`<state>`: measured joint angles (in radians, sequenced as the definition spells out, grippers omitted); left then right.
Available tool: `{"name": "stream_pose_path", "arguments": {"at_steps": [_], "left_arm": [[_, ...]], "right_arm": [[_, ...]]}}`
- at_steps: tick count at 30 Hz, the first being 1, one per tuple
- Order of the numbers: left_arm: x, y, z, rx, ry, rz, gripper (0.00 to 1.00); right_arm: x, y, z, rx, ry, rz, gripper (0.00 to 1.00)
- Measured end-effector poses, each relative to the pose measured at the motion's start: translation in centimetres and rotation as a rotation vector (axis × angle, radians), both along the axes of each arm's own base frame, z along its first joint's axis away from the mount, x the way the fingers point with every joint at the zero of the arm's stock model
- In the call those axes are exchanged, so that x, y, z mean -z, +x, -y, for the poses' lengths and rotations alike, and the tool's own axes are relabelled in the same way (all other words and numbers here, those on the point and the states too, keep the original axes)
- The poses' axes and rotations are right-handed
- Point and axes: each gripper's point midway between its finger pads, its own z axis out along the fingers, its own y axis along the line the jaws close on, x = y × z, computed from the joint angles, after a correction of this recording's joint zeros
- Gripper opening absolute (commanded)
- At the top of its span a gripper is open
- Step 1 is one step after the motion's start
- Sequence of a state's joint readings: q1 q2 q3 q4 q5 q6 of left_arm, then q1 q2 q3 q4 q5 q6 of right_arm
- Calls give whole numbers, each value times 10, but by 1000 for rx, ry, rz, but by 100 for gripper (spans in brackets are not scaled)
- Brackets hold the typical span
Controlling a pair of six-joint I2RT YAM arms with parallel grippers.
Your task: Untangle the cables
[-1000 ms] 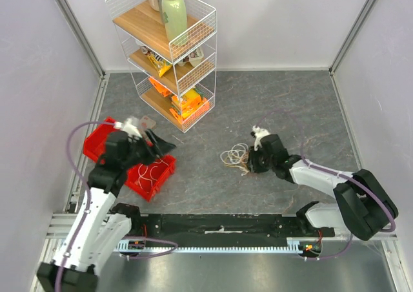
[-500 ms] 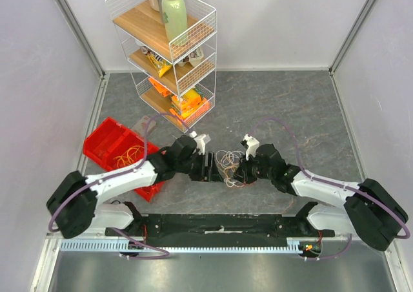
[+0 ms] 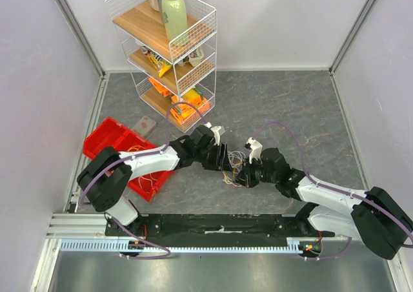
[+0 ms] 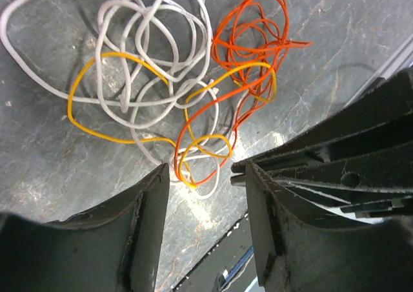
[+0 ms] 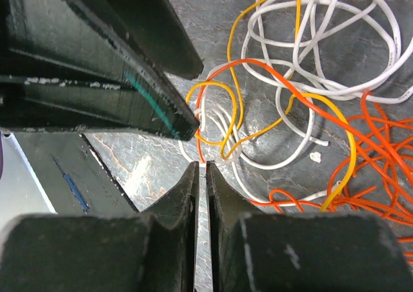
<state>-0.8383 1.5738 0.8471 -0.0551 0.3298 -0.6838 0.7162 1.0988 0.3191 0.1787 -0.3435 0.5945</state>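
The cables [image 3: 233, 165] are found on the grey table [image 3: 290, 111], a little near of its middle, as one small loose tangle between the two grippers. In the left wrist view three colours are told apart: white strands [image 4: 129, 103] in wide loops, a yellow strand [image 4: 119, 54] woven through them, and an orange strand [image 4: 251, 33] bunched at the far right of the heap.

The right gripper [image 5: 201, 166] is set low at the near right edge of the tangle. Its jaws are brought almost together, with only a thin slit between them, and the orange strand is seen to run down into that slit. It is therefore judged to be clamped on this one wire, probably so that the wire is pinned while the rest is drawn away.

The left gripper [image 4: 206, 169] is placed against the tangle from the left. Its jaws are apart, and a small loop of yellow and orange wire is framed between the two fingertips. No wire is pinched by it yet. This position is judged as the preparation of a second grasp, opposite to the first one.

To the left a red bin [image 3: 103, 140] is seen, in which some loose wires are already laid. Far of it a wire shelf [image 3: 171, 53] with packets is standing.
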Motion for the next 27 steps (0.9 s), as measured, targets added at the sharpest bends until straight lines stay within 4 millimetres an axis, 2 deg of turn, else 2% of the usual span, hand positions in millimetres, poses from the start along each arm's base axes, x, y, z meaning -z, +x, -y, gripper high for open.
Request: {"name": "stream_pose_path", "arguments": {"at_steps": [4, 11, 13, 16, 17, 20, 21, 23, 25, 27], "left_arm": [[2, 11, 6, 7, 28, 23, 63], [6, 30, 24, 38, 43, 54, 52], [11, 31, 26, 43, 53, 49, 40], [20, 31, 27, 58, 70, 35, 14], [21, 30, 26, 61, 76, 32, 9], [20, 27, 22, 67, 87, 29, 2], [16, 27, 22, 66, 82, 34, 2], [-2, 23, 17, 64, 56, 58, 2], [-32, 17, 11, 60, 4, 106, 2], [-74, 11, 5, 50, -77, 172, 2]], "right_arm": [[4, -2, 2, 1, -6, -7, 14], [10, -2, 10, 41, -45, -22, 16], [9, 0, 14, 63, -54, -16, 17], [6, 4, 19, 101, -60, -2, 21], [5, 5, 21, 120, -64, 1, 23], [7, 11, 29, 187, -87, -2, 35], [8, 12, 31, 206, -95, -6, 38], [11, 16, 37, 244, -116, -8, 52], [14, 17, 41, 273, -134, -12, 61], [18, 19, 47, 303, -161, -15, 67]]}}
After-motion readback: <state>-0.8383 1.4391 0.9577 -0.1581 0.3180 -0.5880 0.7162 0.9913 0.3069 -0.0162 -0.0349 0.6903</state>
